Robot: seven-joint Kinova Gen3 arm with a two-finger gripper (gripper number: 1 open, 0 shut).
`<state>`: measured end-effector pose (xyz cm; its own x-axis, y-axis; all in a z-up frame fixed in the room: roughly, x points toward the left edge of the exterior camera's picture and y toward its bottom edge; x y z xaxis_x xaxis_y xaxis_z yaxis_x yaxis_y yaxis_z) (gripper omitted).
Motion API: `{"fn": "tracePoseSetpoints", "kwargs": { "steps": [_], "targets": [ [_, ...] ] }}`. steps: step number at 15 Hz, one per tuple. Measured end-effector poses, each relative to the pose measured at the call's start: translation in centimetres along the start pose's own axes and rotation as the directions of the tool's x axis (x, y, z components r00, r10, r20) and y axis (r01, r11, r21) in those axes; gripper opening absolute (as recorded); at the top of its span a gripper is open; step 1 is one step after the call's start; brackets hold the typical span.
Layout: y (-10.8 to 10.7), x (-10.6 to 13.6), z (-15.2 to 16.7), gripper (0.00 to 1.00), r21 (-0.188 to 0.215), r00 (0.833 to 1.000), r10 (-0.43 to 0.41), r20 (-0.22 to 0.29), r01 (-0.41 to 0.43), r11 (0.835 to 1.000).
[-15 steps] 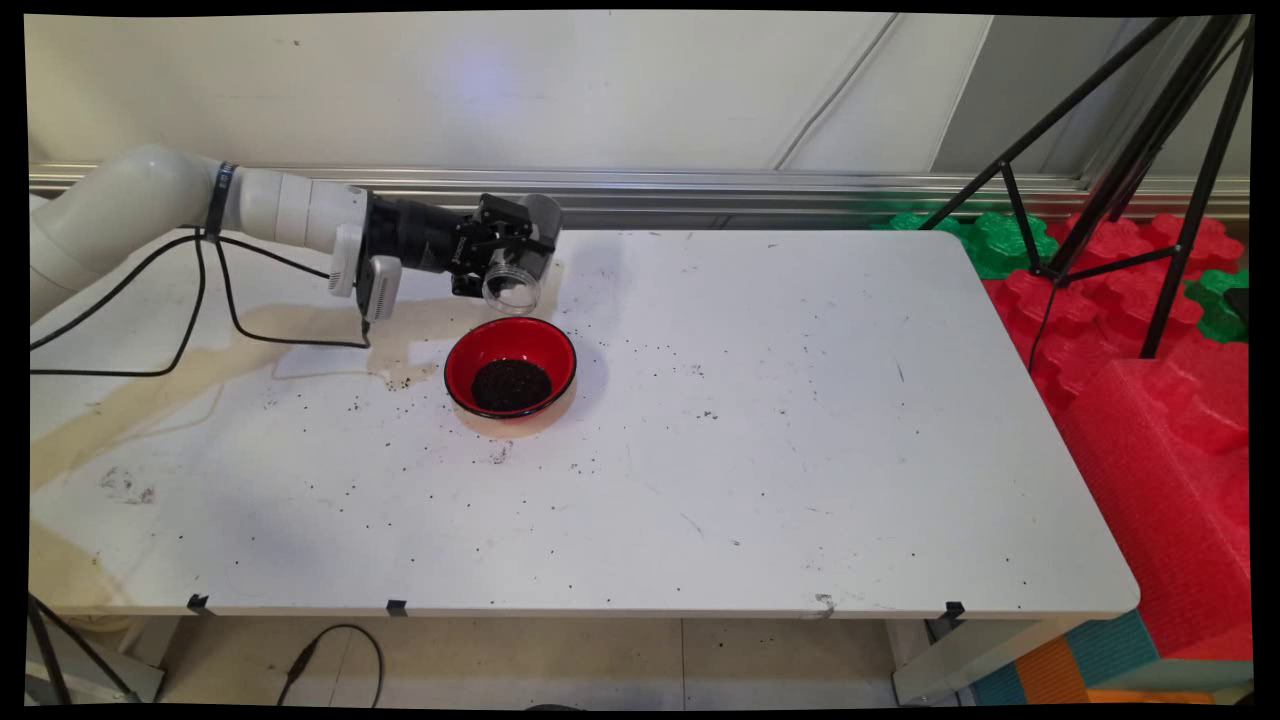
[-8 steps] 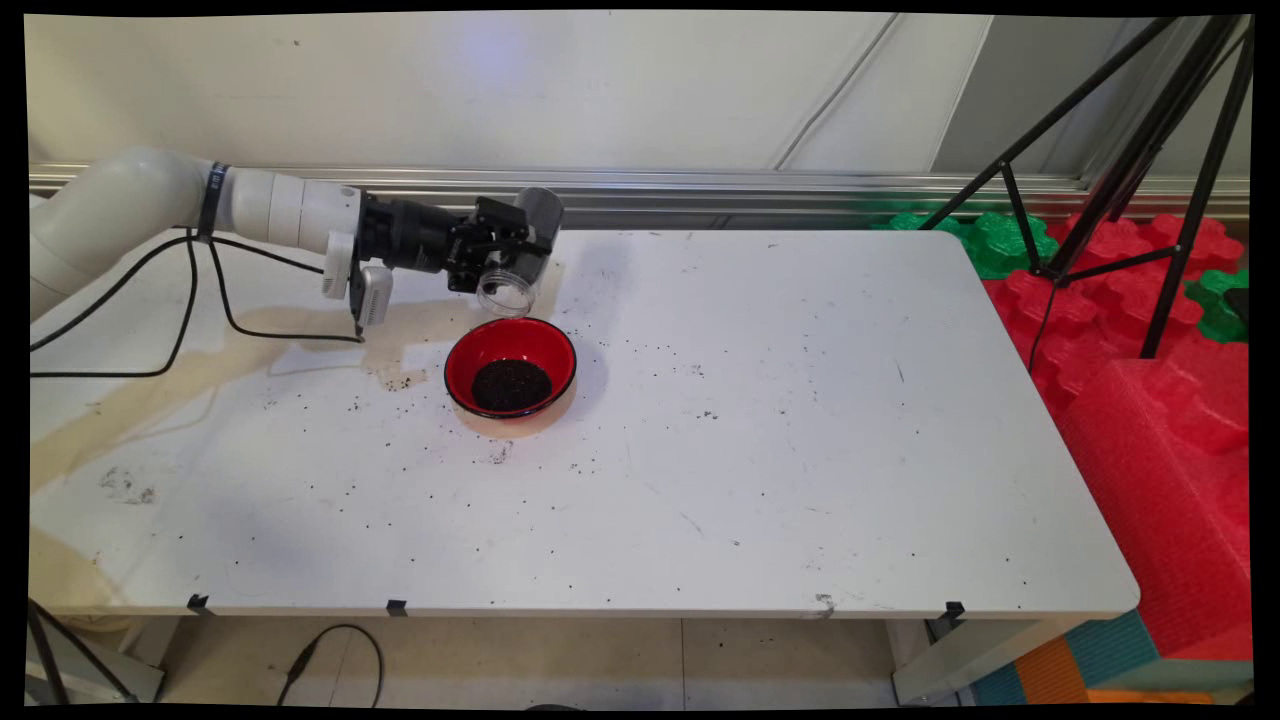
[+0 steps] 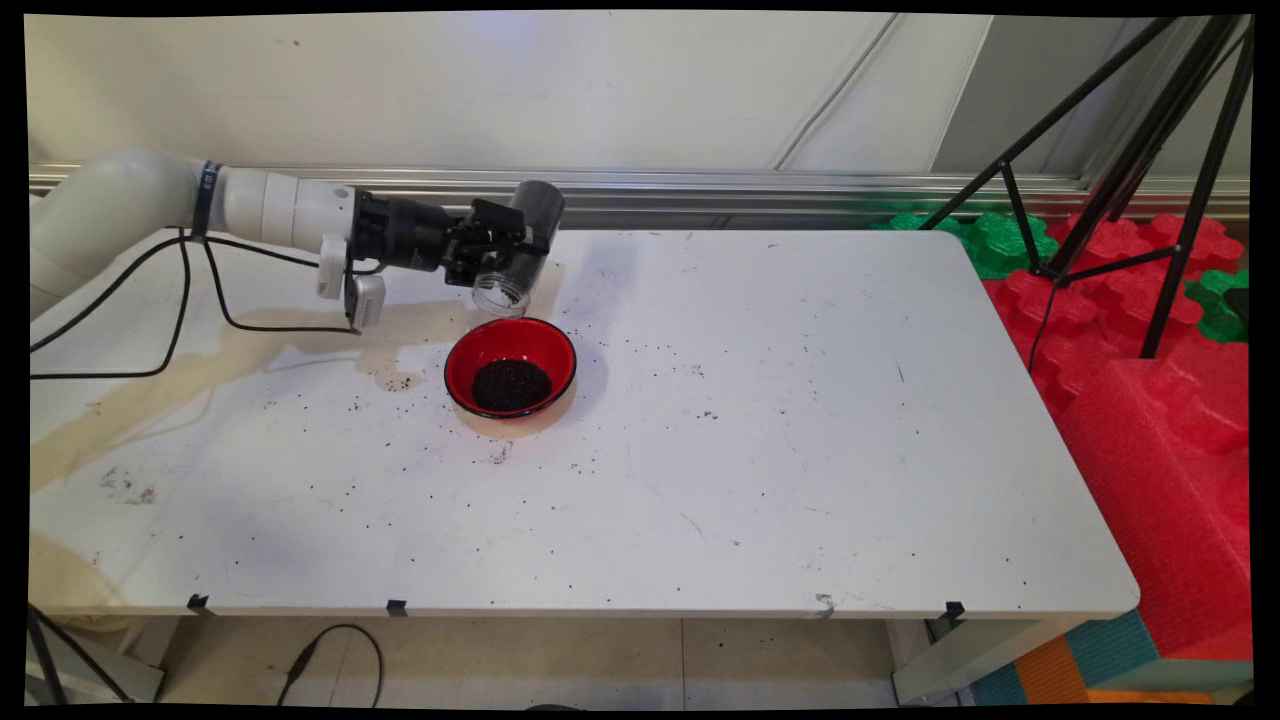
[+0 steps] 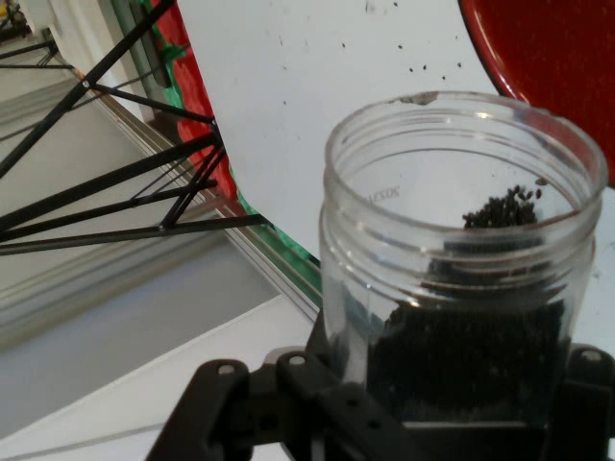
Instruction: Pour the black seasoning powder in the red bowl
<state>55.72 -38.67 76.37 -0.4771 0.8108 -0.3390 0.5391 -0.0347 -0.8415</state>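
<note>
The clear jar (image 3: 516, 252) of dark granules (image 4: 500, 209) was held tilted between the fingers (image 3: 497, 243) above the red bowl's (image 3: 510, 345) far rim on the bench (image 3: 800, 420); gradual tipping was judged advisable.

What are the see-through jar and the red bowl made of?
The jar looks like clear plastic, though it could be glass: you can see the dark grains through its wall, and its neck has molded screw ridges. The end effector holds it tilted. The bowl looks like glossy plastic or lacquer, red inside with a black rim; its shine leaves that open.
</note>
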Motion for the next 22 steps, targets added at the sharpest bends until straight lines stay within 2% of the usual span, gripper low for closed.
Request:
{"fn": "tracePoseSetpoints", "kwargs": {
  "steps": [6, 22],
  "targets": [
    [-0.18, 0.17, -0.24, 0.0, 0.007, 0.998, 0.069, 0.003, -0.069, 0.998],
    [-0.55, 0.44, -0.46, 0.0, 0.02, 0.985, 0.171, 0.012, -0.172, 0.985]
  ]
}}
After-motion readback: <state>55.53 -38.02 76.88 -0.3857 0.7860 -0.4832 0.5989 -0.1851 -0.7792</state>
